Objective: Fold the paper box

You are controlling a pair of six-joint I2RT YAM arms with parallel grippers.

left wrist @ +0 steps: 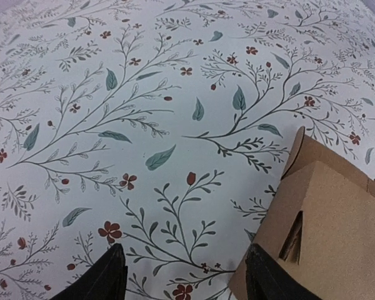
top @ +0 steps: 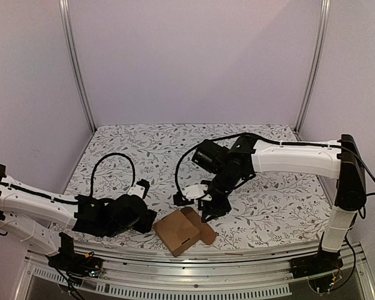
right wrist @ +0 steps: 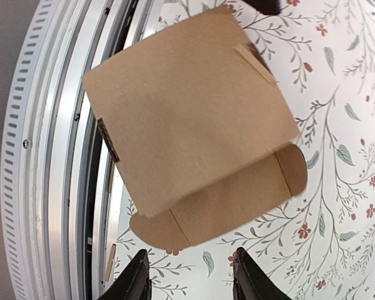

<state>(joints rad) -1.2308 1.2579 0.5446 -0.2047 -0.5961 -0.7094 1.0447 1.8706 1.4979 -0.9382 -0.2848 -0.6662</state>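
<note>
From above, the paper box sits as a squat brown carton at the near edge of the flower-printed surface, about midway along it, with one corner reaching toward the metal rail. The left hand lies low just beside the box's left side, and the right hand hangs over its far side, pointing down. Through the left wrist camera, the left hand is spread wide and grips nothing — only the printed surface shows between its two dark fingers. The paper box stands just past the right finger with a slit showing in its side wall, though I can't tell whether finger and card touch. Through the right wrist camera, the right hand is released too, its fingers apart over bare surface and clear of the paper box. The box fills the middle of that view — a long flap with rounded end tabs lies out toward the hand, and the opposite side is seen against the rail.
</note>
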